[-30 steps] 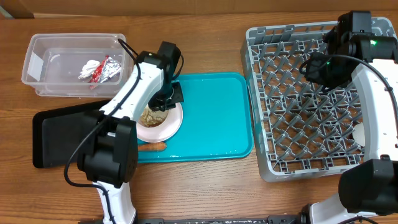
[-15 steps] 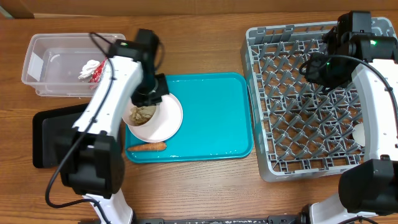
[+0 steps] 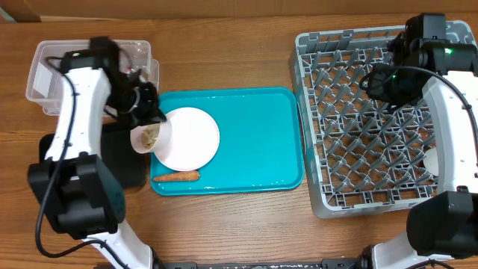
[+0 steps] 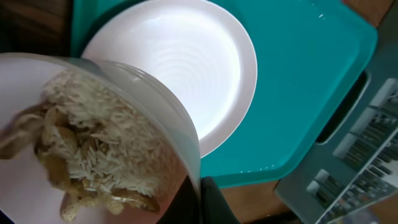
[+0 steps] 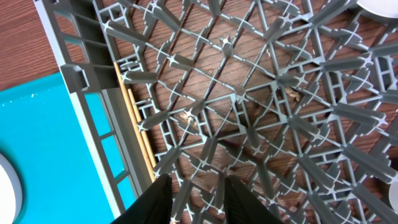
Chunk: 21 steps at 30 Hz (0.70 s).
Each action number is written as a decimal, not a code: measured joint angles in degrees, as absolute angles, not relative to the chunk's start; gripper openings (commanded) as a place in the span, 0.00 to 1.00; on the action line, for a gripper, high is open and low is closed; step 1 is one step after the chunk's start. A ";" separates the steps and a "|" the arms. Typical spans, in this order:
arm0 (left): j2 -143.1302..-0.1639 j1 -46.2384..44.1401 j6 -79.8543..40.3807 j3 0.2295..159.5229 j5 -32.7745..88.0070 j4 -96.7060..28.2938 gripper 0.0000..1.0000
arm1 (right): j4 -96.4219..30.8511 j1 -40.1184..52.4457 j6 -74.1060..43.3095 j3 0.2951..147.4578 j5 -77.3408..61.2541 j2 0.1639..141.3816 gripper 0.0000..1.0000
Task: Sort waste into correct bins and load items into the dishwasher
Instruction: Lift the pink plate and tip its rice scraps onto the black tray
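Note:
My left gripper (image 3: 154,119) is shut on the rim of a small pale pink bowl (image 3: 147,137). The bowl is tilted on its side above the left edge of the teal tray, beside the black tray (image 3: 119,161). In the left wrist view the bowl (image 4: 25,81) holds beige rice scraps (image 4: 99,149), and a dark finger (image 4: 214,202) presses its wall. The bare pale pink plate (image 3: 190,138) lies on the teal tray (image 3: 261,134), with the orange carrot (image 3: 176,177) in front of it. My right gripper (image 5: 196,202) hangs open over the grey dish rack (image 3: 310,119), nothing between its fingers. Two chopsticks (image 5: 137,124) lie along the rack's left wall.
The clear tub (image 3: 52,71) stands at the back left, partly covered by my left arm. A white round dish (image 3: 432,159) sits in the rack near my right arm. Bare wood shows in front of the tray.
My left gripper has lifted the bowl of rice off the plate and carried it left toward the black tray, tipping it. The plate now lies bare. The right arm has not moved.

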State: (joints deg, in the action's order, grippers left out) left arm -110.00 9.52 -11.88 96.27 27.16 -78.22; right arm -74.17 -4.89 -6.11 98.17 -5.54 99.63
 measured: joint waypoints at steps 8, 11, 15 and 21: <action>-110.00 18.20 -2.04 96.27 36.16 -80.86 0.04 | -74.19 -4.89 -5.98 98.17 -5.54 99.63 0.30; -110.00 21.69 3.70 96.27 41.43 -82.35 0.04 | -74.19 -4.89 -5.98 98.17 -5.52 99.63 0.30; -110.00 25.98 9.74 96.27 47.77 -83.61 0.04 | -74.22 -4.89 -6.00 98.17 -5.54 99.63 0.30; -109.97 32.58 16.38 92.25 54.65 -83.83 0.04 | -74.22 -4.89 -5.98 98.17 -5.52 99.63 0.30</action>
State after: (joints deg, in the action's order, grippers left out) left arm -109.97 32.58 16.38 92.25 54.65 -83.83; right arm -74.22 -4.89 -5.98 98.17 -5.52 99.63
